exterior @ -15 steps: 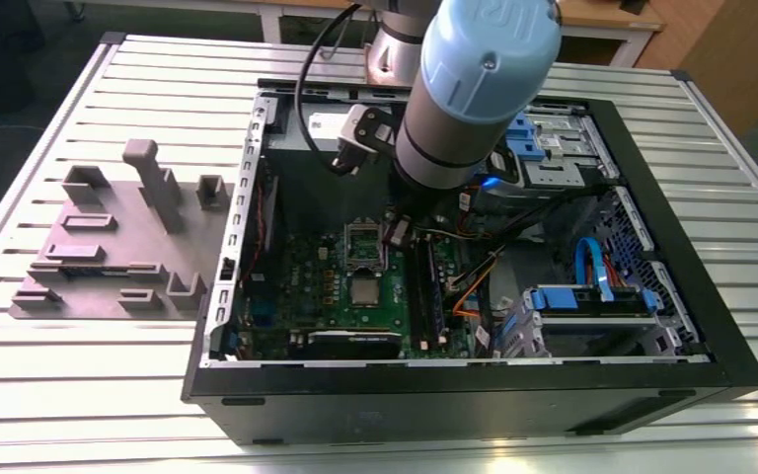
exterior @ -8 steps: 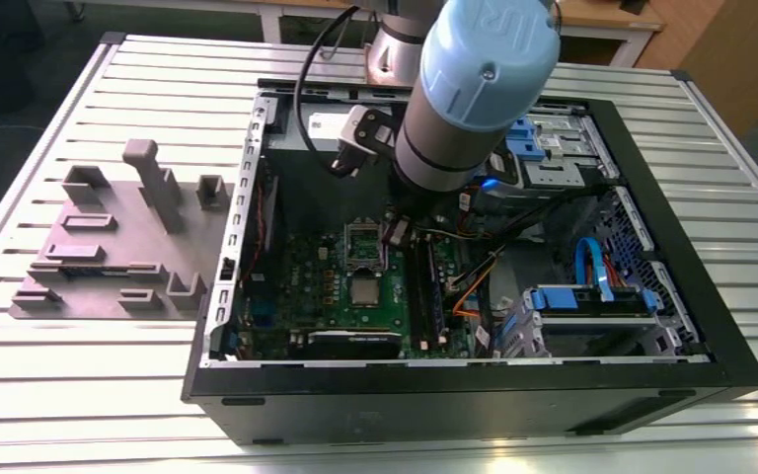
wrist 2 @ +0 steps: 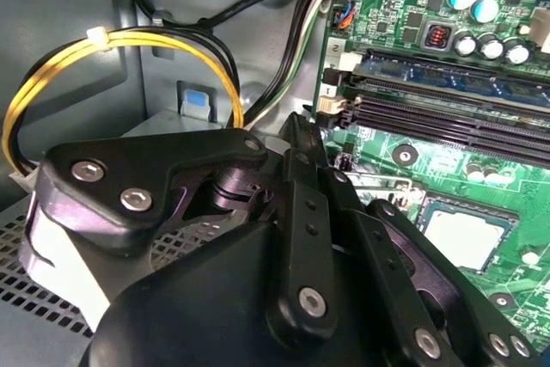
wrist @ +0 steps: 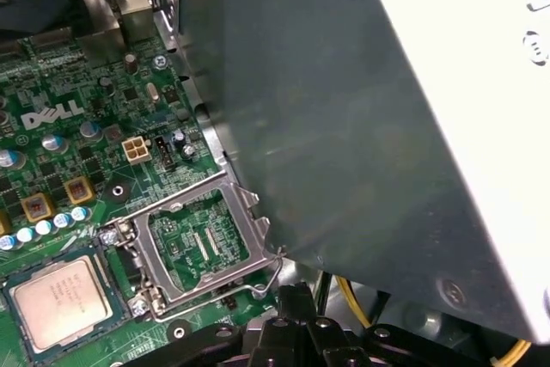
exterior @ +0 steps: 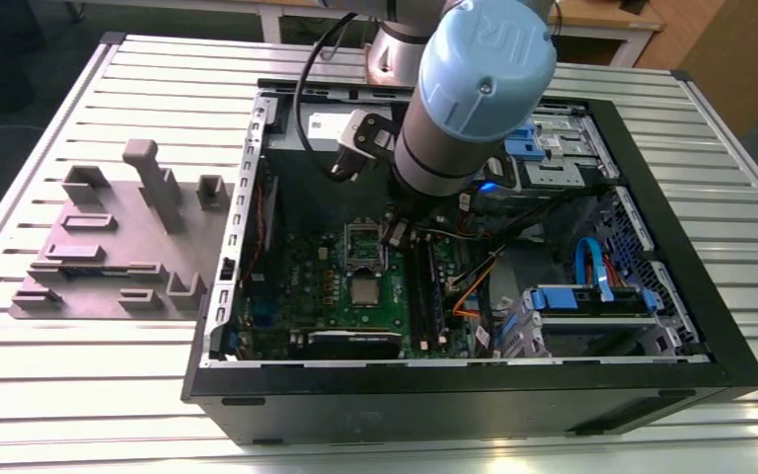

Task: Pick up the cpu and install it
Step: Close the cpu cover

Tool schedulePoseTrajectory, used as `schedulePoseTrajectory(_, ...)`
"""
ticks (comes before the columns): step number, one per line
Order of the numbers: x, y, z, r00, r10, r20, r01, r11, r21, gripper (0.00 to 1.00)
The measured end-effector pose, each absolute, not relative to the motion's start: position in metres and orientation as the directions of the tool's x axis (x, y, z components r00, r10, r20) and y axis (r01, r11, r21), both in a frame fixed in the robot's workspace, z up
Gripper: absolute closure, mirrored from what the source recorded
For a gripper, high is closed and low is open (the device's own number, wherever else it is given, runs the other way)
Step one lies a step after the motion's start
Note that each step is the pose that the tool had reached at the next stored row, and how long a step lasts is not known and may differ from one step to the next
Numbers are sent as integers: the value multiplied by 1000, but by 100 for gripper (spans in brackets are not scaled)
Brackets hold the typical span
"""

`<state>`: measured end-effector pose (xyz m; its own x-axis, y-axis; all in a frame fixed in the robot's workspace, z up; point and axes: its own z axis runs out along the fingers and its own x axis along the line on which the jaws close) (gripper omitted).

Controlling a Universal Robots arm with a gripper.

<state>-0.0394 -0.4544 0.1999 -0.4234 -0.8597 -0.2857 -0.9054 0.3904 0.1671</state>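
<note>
Gripper, open or closed I cannot tell, is hovering beside the flipped-open socket frame while the cpu is lying flat on the circuit board, seemingly placed, the next move calling for clearing that frame.

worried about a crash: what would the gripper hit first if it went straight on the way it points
Most likely the motherboard close beside the open socket frame; the gripper is not lined up with the cpu. Depth is unclear, so this is a guess.
</note>
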Motion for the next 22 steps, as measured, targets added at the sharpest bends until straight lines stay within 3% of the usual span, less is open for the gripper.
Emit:
schedulePoseTrajectory(14, -43, -454, 196, -423, -856, -295, -905, 389, 171, 90)
schedulePoseTrajectory(22, -43, -454, 195, -424, -861, -282, -905, 391, 168, 90)
